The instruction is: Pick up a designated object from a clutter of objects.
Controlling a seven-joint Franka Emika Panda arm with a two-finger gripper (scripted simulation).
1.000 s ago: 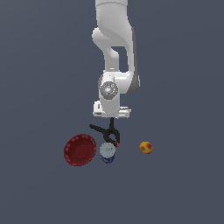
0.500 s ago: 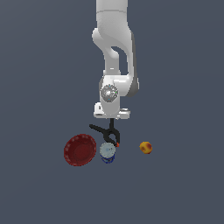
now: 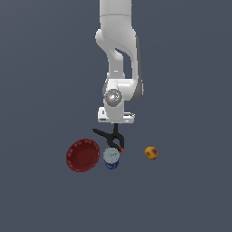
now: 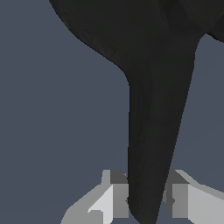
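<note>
Hand (image 3: 117, 128) pinched on one clamp (image 3: 112, 137) handle, pads (image 4: 118, 199) flanking it. Clamp just below hand, beside can (image 3: 111, 158). Off-centre grip: could swing, slip free, or knock can.

We see the clamp (image 3: 112, 137) as matt black, plastic-looking, with faint dimples on its smooth handle (image 4: 151, 131) in the wrist view. The arm (image 3: 118, 54) looks like smooth white plastic with a soft sheen. The bowl (image 3: 83, 155) is dull red, its surface finely ribbed. The counter (image 3: 45, 90) is flat matt grey-blue.
</note>
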